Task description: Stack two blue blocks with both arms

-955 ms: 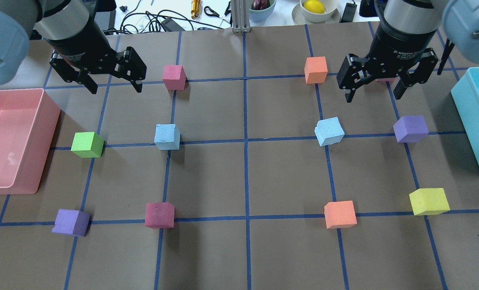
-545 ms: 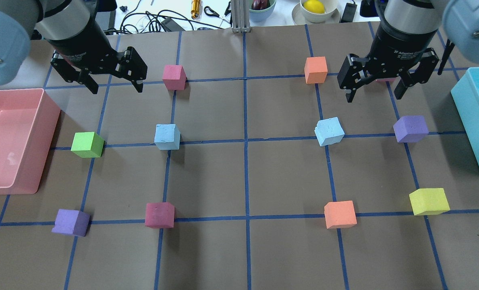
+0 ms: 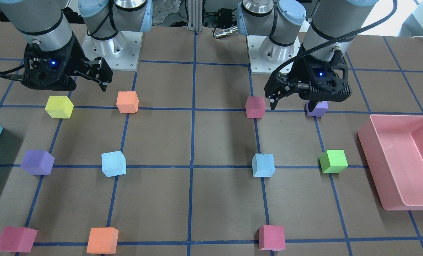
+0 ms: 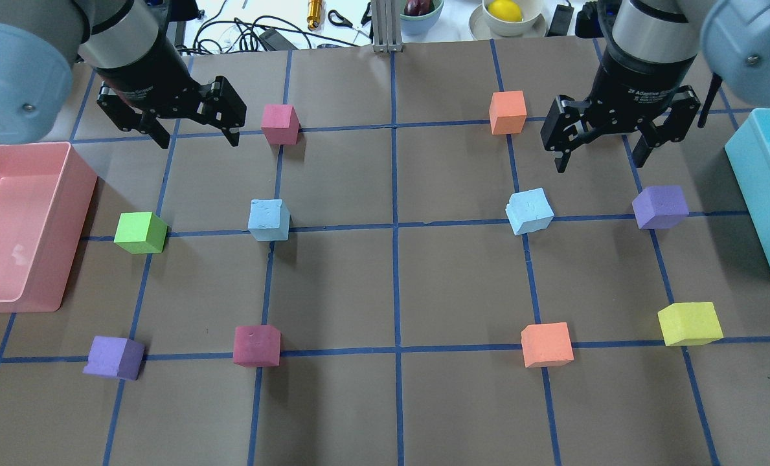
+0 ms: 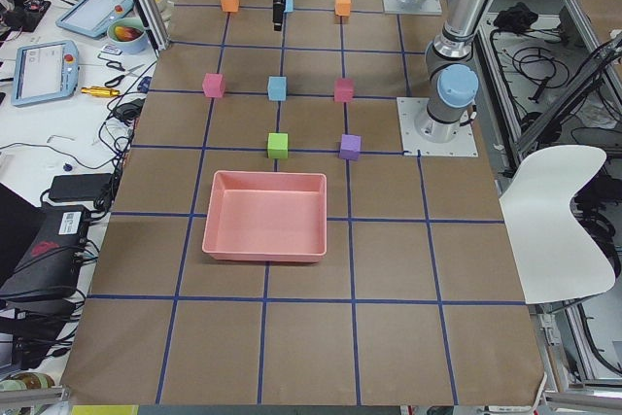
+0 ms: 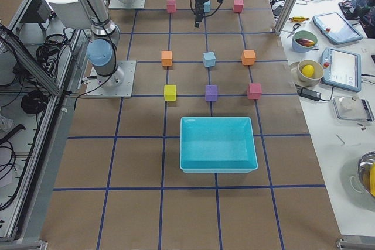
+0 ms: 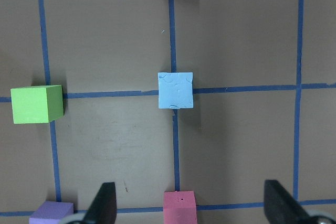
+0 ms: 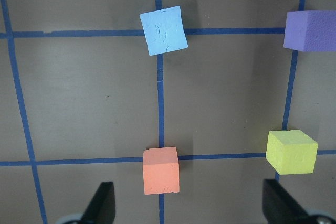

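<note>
The left gripper (image 4: 198, 141) and right gripper (image 4: 598, 163) hang wide open and empty above the far row, seen overhead; the left blue block (image 4: 269, 220) and right blue block (image 4: 529, 211) sit nearer, untouched. From the wrist views, we would centre each block between the fingers and match the right one's skew before descending.

White lettering on the black body of the right gripper (image 4: 600, 162) reads "2F Adaptive"; the lines beneath it are too small to read.
</note>
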Available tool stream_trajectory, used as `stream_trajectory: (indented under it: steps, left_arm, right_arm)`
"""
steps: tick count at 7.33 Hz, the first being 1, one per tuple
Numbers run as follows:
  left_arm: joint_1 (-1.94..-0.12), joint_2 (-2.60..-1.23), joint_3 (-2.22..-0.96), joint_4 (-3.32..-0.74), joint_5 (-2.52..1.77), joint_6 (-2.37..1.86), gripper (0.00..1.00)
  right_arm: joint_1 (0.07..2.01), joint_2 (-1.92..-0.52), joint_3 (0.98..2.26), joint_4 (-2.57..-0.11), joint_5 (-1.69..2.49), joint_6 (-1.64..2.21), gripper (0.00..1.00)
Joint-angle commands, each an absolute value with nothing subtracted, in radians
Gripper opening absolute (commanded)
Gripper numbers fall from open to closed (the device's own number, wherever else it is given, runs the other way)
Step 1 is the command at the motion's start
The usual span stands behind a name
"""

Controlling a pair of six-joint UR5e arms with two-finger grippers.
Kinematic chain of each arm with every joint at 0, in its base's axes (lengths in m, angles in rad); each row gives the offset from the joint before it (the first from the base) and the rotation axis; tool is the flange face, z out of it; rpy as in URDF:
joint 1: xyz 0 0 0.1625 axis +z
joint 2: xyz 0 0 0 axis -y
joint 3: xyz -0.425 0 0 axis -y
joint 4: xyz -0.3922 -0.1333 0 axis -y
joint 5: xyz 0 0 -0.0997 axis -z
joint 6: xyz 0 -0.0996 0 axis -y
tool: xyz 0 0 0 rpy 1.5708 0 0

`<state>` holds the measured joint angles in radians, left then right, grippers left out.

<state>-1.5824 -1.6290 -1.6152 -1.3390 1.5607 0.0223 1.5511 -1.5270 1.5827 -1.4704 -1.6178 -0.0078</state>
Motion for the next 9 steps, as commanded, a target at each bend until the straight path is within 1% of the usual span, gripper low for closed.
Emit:
stream_trajectory:
  steps: [1, 3, 4, 5, 6, 8, 9]
  left_arm:
    - [-1.592, -1.637, -1.789, -1.033, 1.562, 0.105, 1.0]
    - [-1.592, -1.652, -1.949, -0.741, 1.562, 0.132, 1.0]
    - [-1.585, -1.654, -2.0, -0.709, 1.562, 0.133, 1.0]
    - [-1.58, -1.669, -2.012, -0.71, 1.562, 0.123, 1.0]
    - [-1.578, -1.707, -2.014, -0.713, 1.568, 0.059, 1.0]
    - [-1.578, -1.817, -2.003, -0.716, 1.572, -0.067, 1.0]
    - [-1.578, -1.85, -1.997, -0.712, 1.562, -0.092, 1.0]
  right_arm:
    - [1.543, -1.438, 1.635, -1.631, -1.615, -0.014, 1.0]
    - [1.549, -1.332, 1.675, -1.838, -1.617, -0.145, 1.0]
    - [1.558, -1.307, 1.731, -1.888, -1.615, -0.158, 1.0]
    - [1.559, -1.298, 1.791, -2.042, -1.609, -0.201, 1.0]
    - [1.559, -1.263, 1.827, -2.128, -1.614, -0.247, 1.0]
    - [1.559, -1.2, 1.832, -2.171, -1.608, -0.239, 1.0]
    - [1.559, -1.192, 1.836, -2.169, -1.608, -0.235, 1.0]
